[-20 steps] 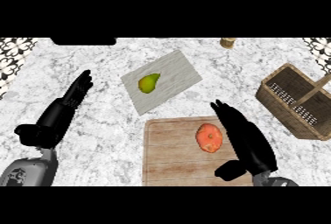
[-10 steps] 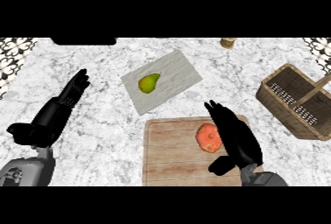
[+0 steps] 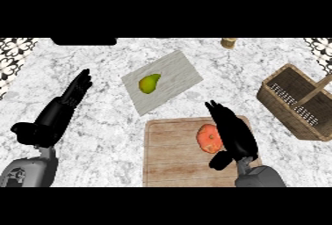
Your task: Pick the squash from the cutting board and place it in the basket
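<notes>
Resting beside squash on cutting board: right hand, no writing visible.

Counter tally: 6 kinds of thing, 1 or 2 of each.
2 hands, left and right; 1 squash; 1 cutting board; 1 basket; 1 green pear; 1 pale mat beneath it.

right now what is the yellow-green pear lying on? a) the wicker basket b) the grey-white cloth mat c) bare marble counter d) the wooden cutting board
b: the yellow-green pear lies on the grey-white cloth mat, beyond the wooden cutting board that holds the orange squash.
</notes>
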Available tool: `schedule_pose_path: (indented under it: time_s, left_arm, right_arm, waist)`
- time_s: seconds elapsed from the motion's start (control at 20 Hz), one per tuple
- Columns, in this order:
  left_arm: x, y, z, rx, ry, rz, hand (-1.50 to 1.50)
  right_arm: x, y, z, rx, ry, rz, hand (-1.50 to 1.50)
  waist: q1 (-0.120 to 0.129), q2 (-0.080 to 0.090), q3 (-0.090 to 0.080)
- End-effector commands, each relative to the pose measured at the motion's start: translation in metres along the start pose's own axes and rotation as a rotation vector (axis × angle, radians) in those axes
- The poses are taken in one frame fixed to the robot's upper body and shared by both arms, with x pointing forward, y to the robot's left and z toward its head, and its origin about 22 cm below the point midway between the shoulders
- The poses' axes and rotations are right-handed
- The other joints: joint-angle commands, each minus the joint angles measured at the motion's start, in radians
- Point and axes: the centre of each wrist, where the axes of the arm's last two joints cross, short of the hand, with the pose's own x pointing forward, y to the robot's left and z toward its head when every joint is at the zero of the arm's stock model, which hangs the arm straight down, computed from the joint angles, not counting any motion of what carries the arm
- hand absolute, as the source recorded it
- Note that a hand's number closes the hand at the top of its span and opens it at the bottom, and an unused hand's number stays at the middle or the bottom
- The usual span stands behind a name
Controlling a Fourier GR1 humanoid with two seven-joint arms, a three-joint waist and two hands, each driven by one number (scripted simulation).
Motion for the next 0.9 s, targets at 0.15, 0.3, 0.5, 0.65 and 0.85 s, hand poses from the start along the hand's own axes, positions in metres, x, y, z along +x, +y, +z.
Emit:
schedule_pose_path:
  time_s: [0.15,0.3,0.5,0.65,0.85]
  left_arm:
    - [-0.012,-0.011,0.009,0.001,-0.007,-0.005,0.0]
    - [-0.006,0.0,-0.006,0.019,-0.002,-0.011,0.0]
    - [-0.007,0.003,-0.001,0.001,-0.001,-0.018,0.0]
    - [-0.003,-0.011,-0.001,0.015,-0.006,-0.008,0.0]
    - [-0.007,0.0,-0.003,-0.016,0.002,0.015,0.0]
  right_arm:
    - [-0.014,-0.001,0.006,0.079,-0.004,-0.008,-1.5]
    - [-0.003,0.037,-0.004,0.11,-0.026,-0.012,-1.5]
    - [0.001,0.039,-0.016,0.158,-0.037,0.069,1.5]
    - [-0.004,0.032,-0.03,0.148,-0.034,0.068,1.5]
    - [0.001,0.067,-0.017,0.141,-0.093,0.181,1.5]
  waist:
    - [-0.002,-0.001,0.0]
    - [-0.001,0.0,0.0]
    - [0.001,0.0,0.0]
    - [0.002,0.0,0.0]
    - [0.004,0.002,0.0]
